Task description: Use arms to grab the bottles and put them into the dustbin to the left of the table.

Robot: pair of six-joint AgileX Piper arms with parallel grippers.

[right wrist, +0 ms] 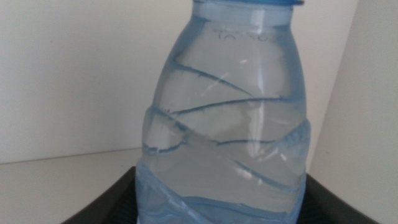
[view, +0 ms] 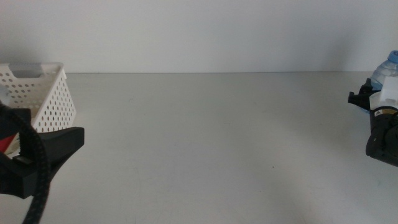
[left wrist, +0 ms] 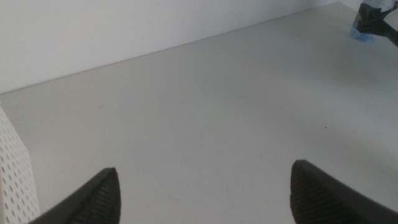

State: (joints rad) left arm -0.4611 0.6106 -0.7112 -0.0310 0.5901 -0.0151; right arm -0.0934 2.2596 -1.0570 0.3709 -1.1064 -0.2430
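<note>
A clear water bottle (view: 385, 70) with a blue cap stands at the table's (view: 205, 137) far right edge. It fills the right wrist view (right wrist: 224, 124). My right gripper (view: 367, 93) is around its lower body, and both dark jaws press its sides, so the gripper (right wrist: 221, 202) is shut on it. The left gripper (view: 37, 158) hangs at the near left, just in front of the white perforated dustbin (view: 37, 93). In the left wrist view this gripper (left wrist: 205, 193) is open with only bare table between the jaws. The same view shows the bottle (left wrist: 362, 30) far off.
A thick black braided cable (view: 34, 180) runs along the left arm. A small red patch (view: 5, 144) shows at the left edge behind that arm; I cannot tell what it is. A white wall backs the table.
</note>
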